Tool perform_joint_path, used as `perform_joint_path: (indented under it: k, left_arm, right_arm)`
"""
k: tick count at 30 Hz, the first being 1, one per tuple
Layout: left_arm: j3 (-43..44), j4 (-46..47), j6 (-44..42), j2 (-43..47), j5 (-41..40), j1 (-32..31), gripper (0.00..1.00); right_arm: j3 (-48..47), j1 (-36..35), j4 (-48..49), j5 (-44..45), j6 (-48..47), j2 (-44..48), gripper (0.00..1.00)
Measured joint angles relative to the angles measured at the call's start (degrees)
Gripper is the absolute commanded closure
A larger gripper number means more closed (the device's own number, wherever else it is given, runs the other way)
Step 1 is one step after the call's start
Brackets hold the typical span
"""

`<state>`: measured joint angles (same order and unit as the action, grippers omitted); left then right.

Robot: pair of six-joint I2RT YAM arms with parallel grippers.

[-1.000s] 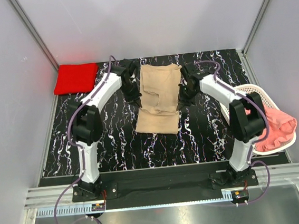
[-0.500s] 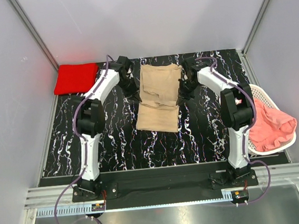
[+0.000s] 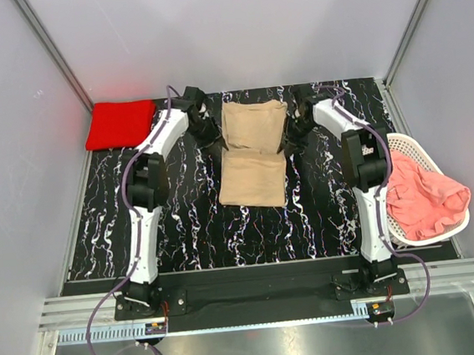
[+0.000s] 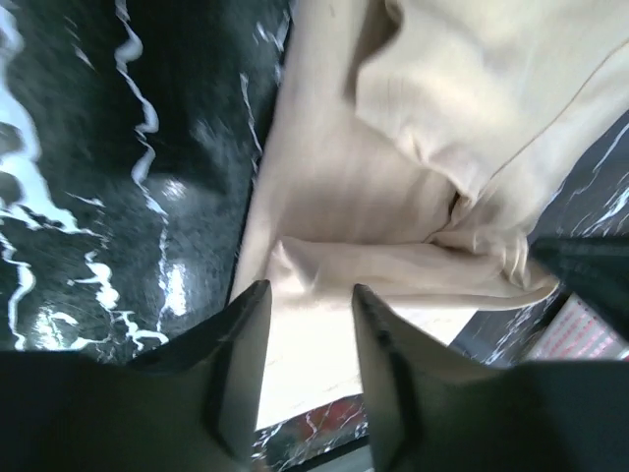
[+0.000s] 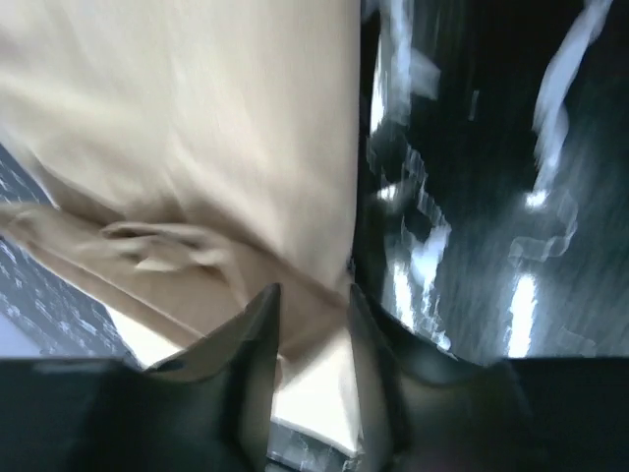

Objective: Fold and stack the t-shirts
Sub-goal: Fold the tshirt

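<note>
Tan t-shirt (image 3: 252, 155) lies smoother than before, stretched between left pincer (image 3: 210, 133) and right pincer (image 3: 293, 132), each releasing a side edge. Three tees (red t-shirt (image 3: 120, 123) left of both, pink t-shirt (image 3: 425, 197) in white basket (image 3: 408, 142), rightward).

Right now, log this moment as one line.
stage: folding tan t-shirt | left gripper: releasing its left edge | right gripper: releasing its right edge | red t-shirt: folded, far-left corner | pink t-shirt: in basket

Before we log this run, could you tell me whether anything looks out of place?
Nothing is damaged or spilled. The pink shirt lies crumpled, hanging over the rim of the basket, and the tan shirt has folded layers that sit slightly askew.
</note>
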<state>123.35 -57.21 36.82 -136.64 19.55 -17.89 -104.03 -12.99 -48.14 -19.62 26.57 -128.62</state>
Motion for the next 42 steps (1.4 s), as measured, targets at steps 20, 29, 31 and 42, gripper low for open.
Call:
perform_joint_path:
  k: [20, 29, 31, 42]
  left_arm:
    - [-44.7, 10.4, -8.9, 29.0, 0.6, -3.8, 0.28]
    - [-48.9, 15.4, -11.0, 28.8, 0.9, -3.6, 0.31]
    - [-49.5, 16.6, -11.1, 28.5, 1.5, -3.5, 0.31]
    - [-50.9, 17.9, -9.7, 26.6, 3.2, -3.5, 0.33]
  right_arm:
    - [22.5, -2.7, 0.2, -3.2, -3.1, 16.9, 0.28]
    - [43.5, -6.8, 10.0, -7.0, 1.2, 24.7, 0.31]
    - [44.8, -6.6, 12.0, -7.2, 2.4, 25.7, 0.34]
    - [45.1, -6.6, 19.2, -7.3, 8.4, 24.9, 0.41]
